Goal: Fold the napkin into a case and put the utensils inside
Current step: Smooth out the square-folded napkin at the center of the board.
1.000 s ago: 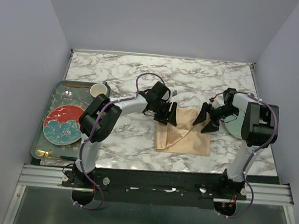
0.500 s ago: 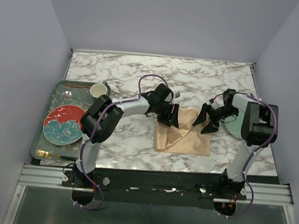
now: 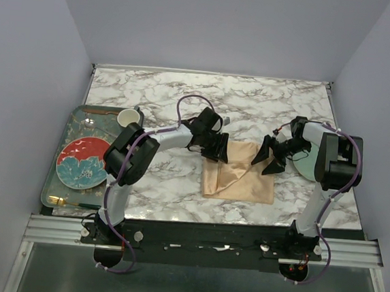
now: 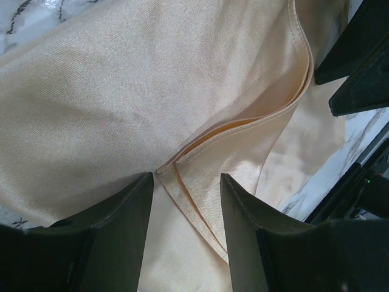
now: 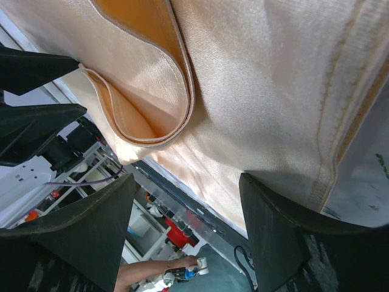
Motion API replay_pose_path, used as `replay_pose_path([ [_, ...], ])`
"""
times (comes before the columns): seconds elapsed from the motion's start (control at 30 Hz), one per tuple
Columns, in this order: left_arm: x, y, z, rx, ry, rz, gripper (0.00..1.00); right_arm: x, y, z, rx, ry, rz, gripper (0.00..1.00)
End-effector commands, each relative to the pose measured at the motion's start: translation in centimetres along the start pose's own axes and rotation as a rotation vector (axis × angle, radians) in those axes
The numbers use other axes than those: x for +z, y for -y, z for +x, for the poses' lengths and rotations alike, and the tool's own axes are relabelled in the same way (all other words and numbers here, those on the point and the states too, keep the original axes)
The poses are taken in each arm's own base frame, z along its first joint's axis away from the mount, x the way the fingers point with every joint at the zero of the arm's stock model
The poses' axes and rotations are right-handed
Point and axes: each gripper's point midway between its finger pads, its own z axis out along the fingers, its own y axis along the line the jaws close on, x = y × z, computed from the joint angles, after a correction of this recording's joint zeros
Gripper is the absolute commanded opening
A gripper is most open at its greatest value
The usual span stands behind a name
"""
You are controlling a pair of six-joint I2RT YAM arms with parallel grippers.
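The peach-orange napkin (image 3: 242,174) lies folded into a rough square on the marble table; no case is in view. My left gripper (image 3: 220,150) is at its far left corner. In the left wrist view the gripper (image 4: 186,182) is open, and the layered hemmed corner of the napkin (image 4: 121,91) lies between the fingers, clear of both pads. My right gripper (image 3: 268,159) is open at the napkin's far right edge. In the right wrist view the gripper (image 5: 187,179) straddles the cloth (image 5: 267,91), where a loose fold curls up. The gold utensils (image 3: 74,204) lie on the tray's near edge.
At the left stands a grey patterned tray (image 3: 54,175) with a red and blue plate (image 3: 82,162) and a white cup (image 3: 128,118). A pale green plate (image 3: 305,166) sits under my right arm. Walls enclose the table on three sides.
The left jaws have narrowed around the napkin's corner, and that gripper shifted slightly. The right gripper and the napkin have barely moved.
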Motion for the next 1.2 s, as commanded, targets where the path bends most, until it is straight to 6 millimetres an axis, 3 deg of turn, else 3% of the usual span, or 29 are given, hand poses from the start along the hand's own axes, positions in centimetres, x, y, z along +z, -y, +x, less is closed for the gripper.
replay_pose_path([
  [0.0,0.4,-0.5,-0.1,0.016,0.003,-0.023,0.55,0.3,1.0,-0.1,0.015,0.006,0.028,0.78],
  [0.27,0.6,0.9,0.2,0.012,-0.013,0.03,0.4,0.4,1.1,-0.1,0.018,0.003,0.028,0.77],
  [0.57,0.3,4.1,0.2,0.067,-0.002,0.102,0.19,0.4,1.0,-0.1,0.02,0.003,0.021,0.77],
  [0.63,0.3,4.0,0.3,0.067,-0.001,0.099,0.18,0.2,0.7,-0.1,0.013,0.006,0.01,0.77],
  [0.73,-0.3,4.3,-0.5,0.105,0.032,0.106,0.24,0.0,0.0,-0.3,-0.002,0.015,-0.011,0.77],
  [0.87,-1.5,4.7,-1.6,0.208,0.031,0.125,0.54,-0.9,-1.4,-0.5,-0.024,0.04,-0.053,0.76],
  [0.97,-2.0,4.7,-1.6,0.298,0.021,0.143,0.64,-1.4,-2.2,-0.7,-0.034,0.058,-0.075,0.73],
  [1.17,-2.5,4.7,-2.0,0.385,0.022,0.15,0.65,-2.1,-3.2,-1.9,-0.047,0.103,-0.086,0.66],
])
